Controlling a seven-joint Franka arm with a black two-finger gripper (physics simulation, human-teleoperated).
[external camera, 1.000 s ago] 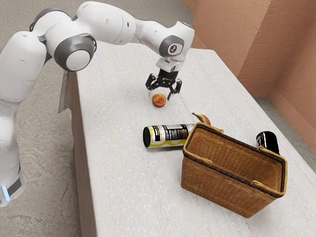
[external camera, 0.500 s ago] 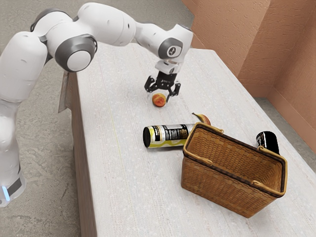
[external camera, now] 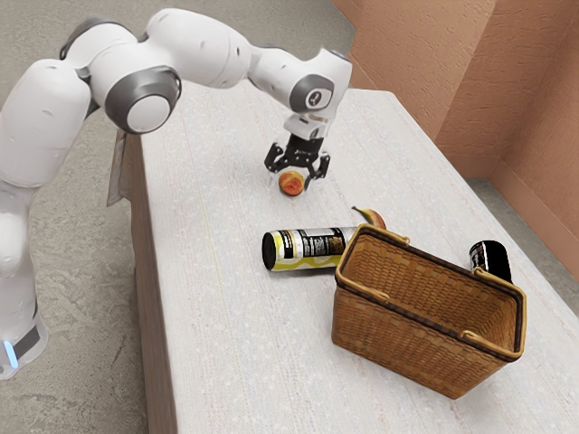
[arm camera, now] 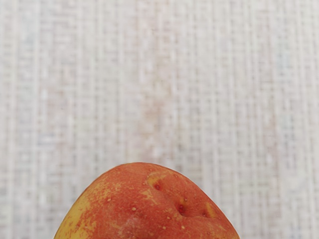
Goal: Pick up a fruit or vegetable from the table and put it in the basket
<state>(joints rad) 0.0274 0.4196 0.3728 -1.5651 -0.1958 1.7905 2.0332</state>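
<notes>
On a pale, woven-textured counter [external camera: 244,344], a wicker basket [external camera: 412,339] stands at the exterior view's near right, while farther off a black two-fingered tool [external camera: 295,183] hangs spread wide, gripping nothing, directly over a red-and-yellow fruit [external camera: 290,184] resting between its fingers.

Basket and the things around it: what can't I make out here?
Exterior view:
- basket: floor along its near wall, hidden by that wall
- printed tube: far end, behind the basket; small print, too tiny
- stemmed fruit: lower part, behind the basket
- dark can: bottom, behind the basket

Wrist view:
- reddish fruit: lower part, cut off by the edge
</notes>
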